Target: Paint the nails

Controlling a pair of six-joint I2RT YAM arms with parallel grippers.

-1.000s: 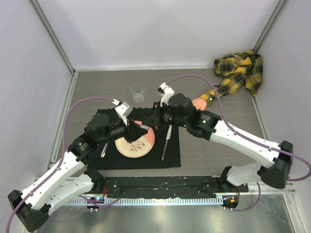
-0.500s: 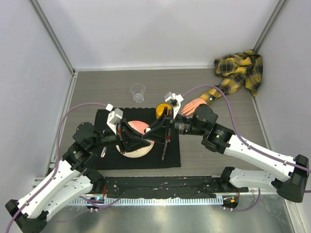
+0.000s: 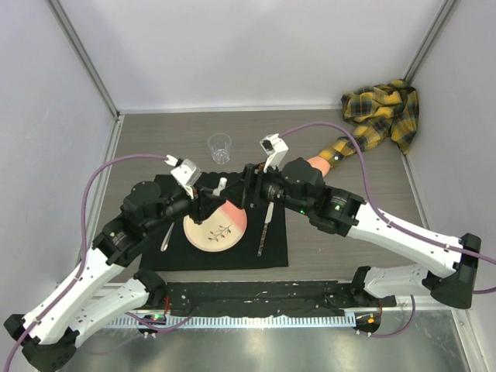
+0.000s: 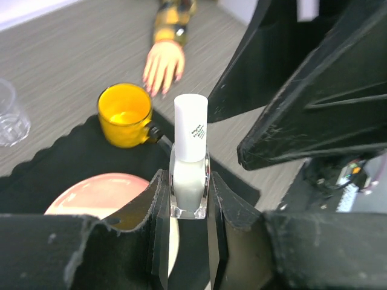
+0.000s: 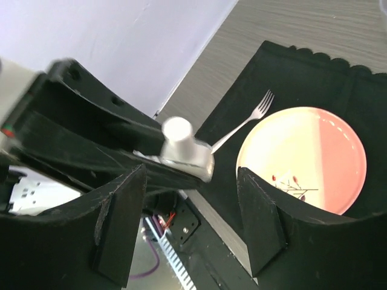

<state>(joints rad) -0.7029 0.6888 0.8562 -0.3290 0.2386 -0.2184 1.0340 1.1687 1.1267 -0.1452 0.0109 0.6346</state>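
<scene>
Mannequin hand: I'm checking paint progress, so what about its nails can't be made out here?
- Left wrist view: the hand shows, but its nails are too small and blurred to tell painted from bare.
- Top view: the right arm covers most of the hand, fingertips included.
- Right wrist view: the hand lies outside the frame.

My left arm [image 3: 101, 263] reaches in toward the middle, and the left gripper [image 4: 189, 199] is clamped tight on a small white-capped bottle [image 4: 190, 163], holding it upright. My right arm [image 3: 387, 229] stretches in from the opposite side. The right gripper [image 5: 192, 181] faces the left one, fingers spread wide and gripping nothing.
</scene>
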